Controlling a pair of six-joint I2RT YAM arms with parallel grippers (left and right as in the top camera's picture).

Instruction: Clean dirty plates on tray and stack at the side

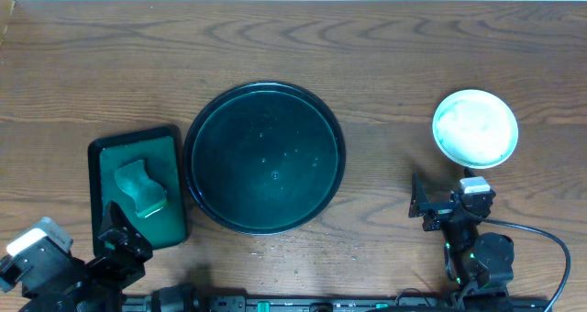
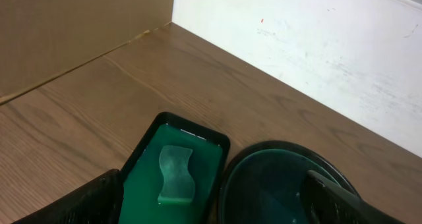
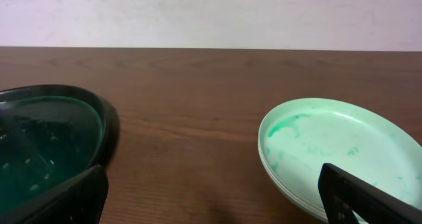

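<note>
Two pincers, left gripper (image 2: pixel 212 204) and right gripper (image 3: pixel 214 196), both spread wide and holding nothing; green-smeared plates (image 1: pixel 475 128) stacked on the table (image 1: pixel 367 37), right of the tray (image 1: pixel 266 158), just beyond the right gripper

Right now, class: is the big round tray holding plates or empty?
Empty: the tray shows only bare surface; the plates sit stacked apart from it.
</note>
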